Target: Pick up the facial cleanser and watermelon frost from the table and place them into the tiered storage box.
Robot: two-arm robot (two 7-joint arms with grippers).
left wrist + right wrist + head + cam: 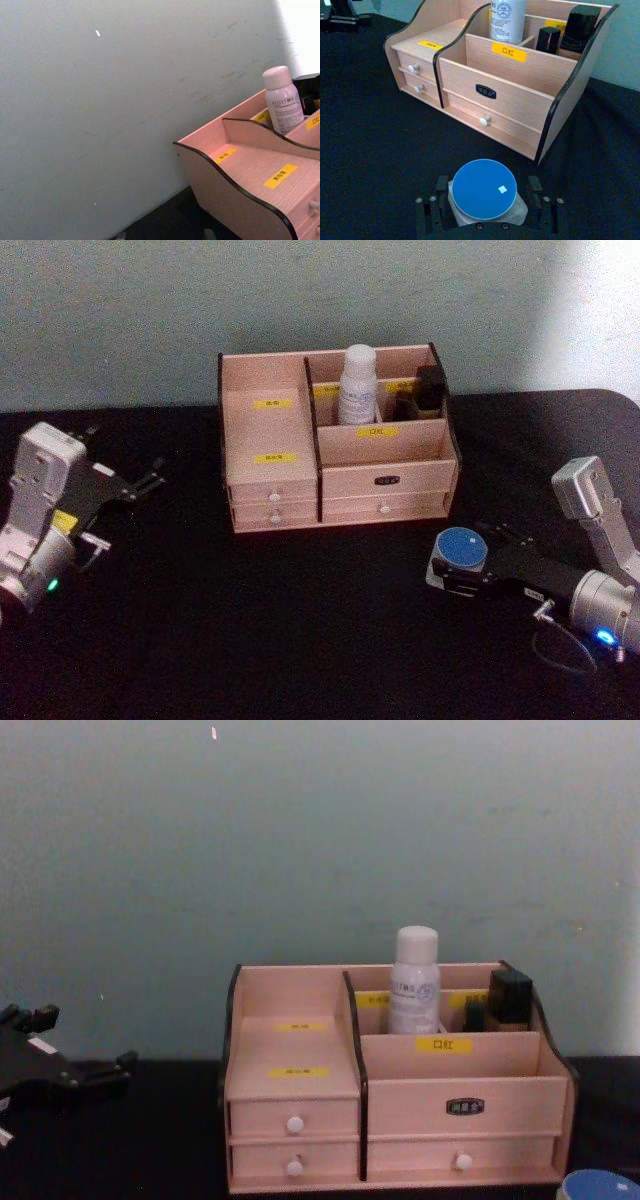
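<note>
The tiered storage box [385,480] [510,95] [460,1105] [240,195] stands at the back middle of the black table. A white bottle, the facial cleanser [358,385] [507,17] [414,980] [282,100], stands upright in its upper middle compartment. The watermelon frost [462,547] [484,189] [600,1185], a small round jar with a blue lid, rests on the table in front of the box's right end. My right gripper [470,555] [487,182] is open around it, one finger on each side. My left gripper [148,483] [85,1038] hovers open to the left of the box.
Two black containers [428,390] [580,22] [508,995] fill the box's back right compartment. The lower front compartment and the left top shelf hold nothing. A pale wall rises right behind the box. Bare black table [250,620] lies in front.
</note>
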